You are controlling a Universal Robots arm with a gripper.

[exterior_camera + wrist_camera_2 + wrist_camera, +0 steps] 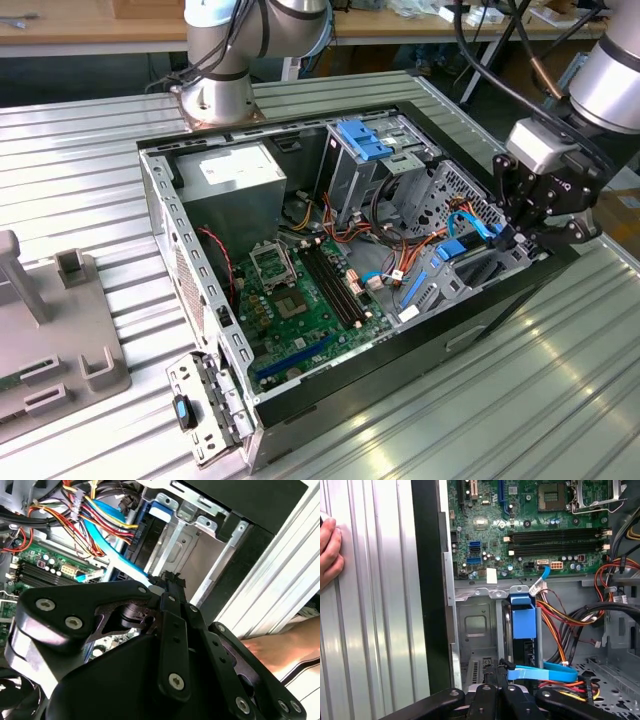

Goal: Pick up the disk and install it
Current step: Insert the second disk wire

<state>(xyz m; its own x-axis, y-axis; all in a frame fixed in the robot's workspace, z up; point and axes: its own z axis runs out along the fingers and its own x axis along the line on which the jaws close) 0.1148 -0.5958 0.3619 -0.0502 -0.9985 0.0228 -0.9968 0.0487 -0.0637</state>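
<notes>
The disk (522, 619), dark grey with a bright blue carrier frame, stands on edge in a metal bay slot at the case's corner on the exterior view's right (452, 250). In the second wrist view the disk (159, 511) sits beyond the fingertips. My gripper (512, 232) hovers just above that bay at the case's edge. Its black fingers (496, 672) are closed on the end of a flat blue cable, a short way from the disk and not touching it. The flat blue cable (545, 671) runs in between the fingertips (169, 582).
The open computer case (190, 260) lies on a ribbed metal table, with its motherboard (300, 290), power supply (235, 170) and a blue bracket (362, 138) atop the drive cage. Cable bundles (570, 625) crowd the bay. A person's hand (330, 550) rests on the table outside the case.
</notes>
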